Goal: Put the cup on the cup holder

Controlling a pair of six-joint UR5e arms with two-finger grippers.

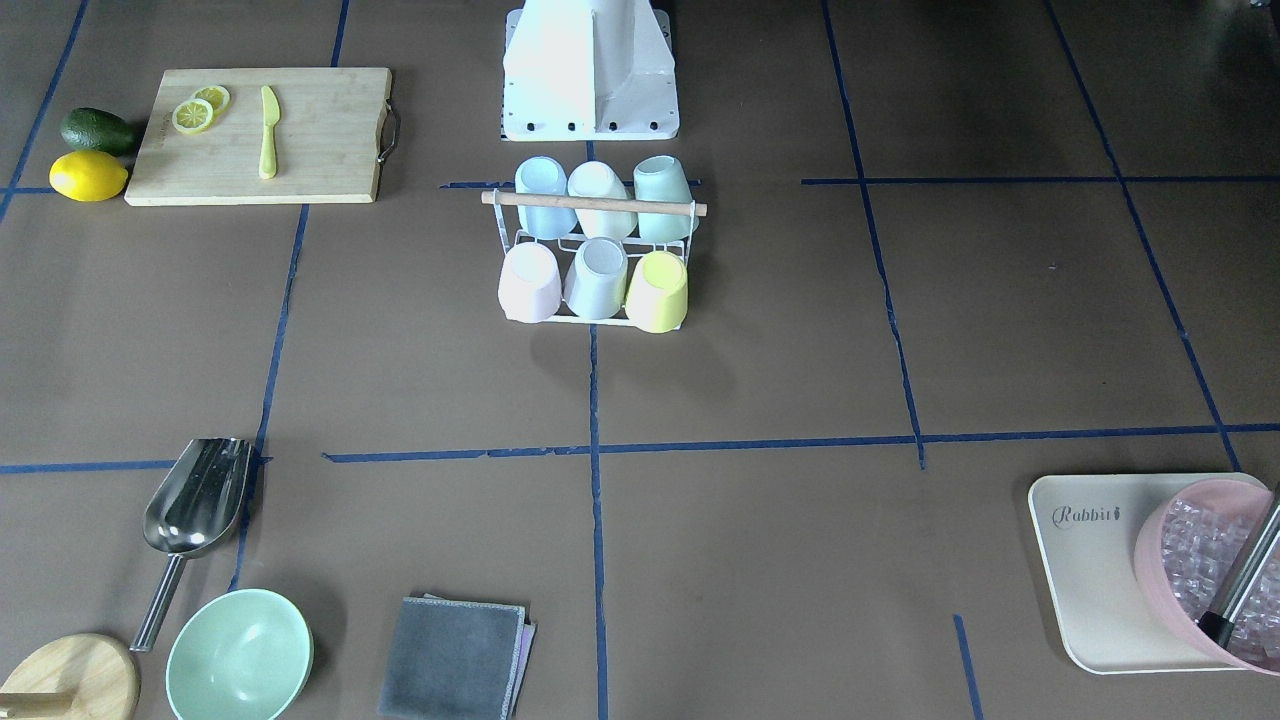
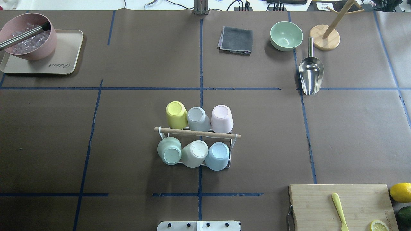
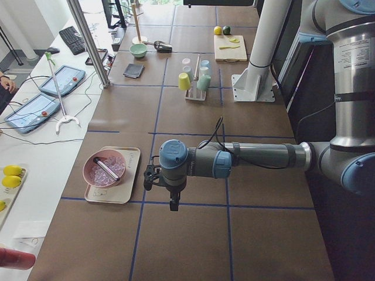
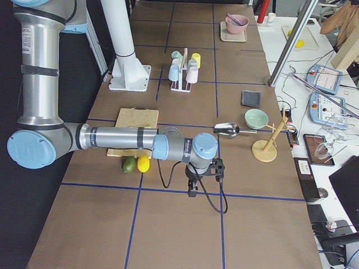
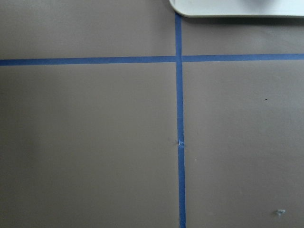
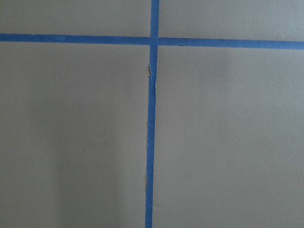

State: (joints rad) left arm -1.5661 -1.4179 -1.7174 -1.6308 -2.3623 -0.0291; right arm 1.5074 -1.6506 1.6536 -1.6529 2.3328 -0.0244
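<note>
Table (image 2: 128, 144) — cup holder (image 2: 197, 132) overhead, arms (image 3: 258, 155) side-on

Carries, at the middle of the table (image 2: 48, 144) on brown paper gridded with blue tape, the white wire cup holder (image 2: 196, 132), near the white robot base (image 2: 179, 226). Bears along the far edge, as the overhead view has it, a beige tray (image 2: 72, 45) at the left corner, then a folded grey cloth (image 2: 236, 40), a green bowl (image 2: 286, 36), a wooden stand (image 2: 321, 43) and a steel scoop (image 2: 310, 75). Holds at the near right corner a wooden cutting board (image 2: 314, 202), with a lemon (image 2: 400, 192) and an avocado (image 2: 405, 215) just beside it.
</note>
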